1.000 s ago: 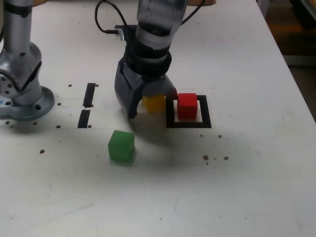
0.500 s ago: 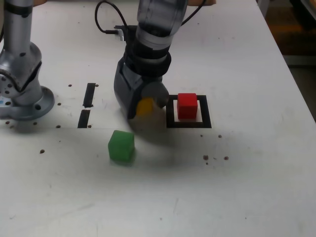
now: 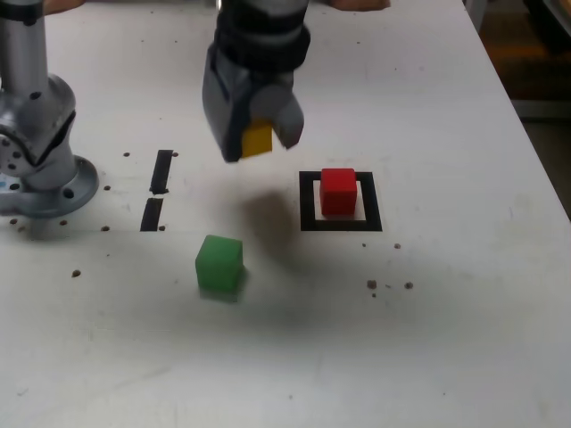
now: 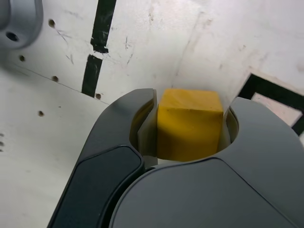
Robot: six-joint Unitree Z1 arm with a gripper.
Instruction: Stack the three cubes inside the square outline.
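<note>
Wrist view: plain yellow cube (image 4: pixel 190 124) fills the claw (image 4: pixel 190 128).

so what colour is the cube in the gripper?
Yellow. The cube shows best in the wrist view, clamped in the gripper.

The table (image 3: pixel 464 339) is white, flecked with small dark specks. The square outline (image 3: pixel 308 201) is black with a white middle, and a red cube (image 3: pixel 338 190) sits inside it. The green cube (image 3: pixel 219 264) is a bright, even green. The yellow cube (image 4: pixel 189 124) is deep yellow between the dark grey gripper (image 3: pixel 260 135) halves. Two short tape strips (image 3: pixel 157 189) are black. The arm's base (image 3: pixel 40 134) is silver.
</note>
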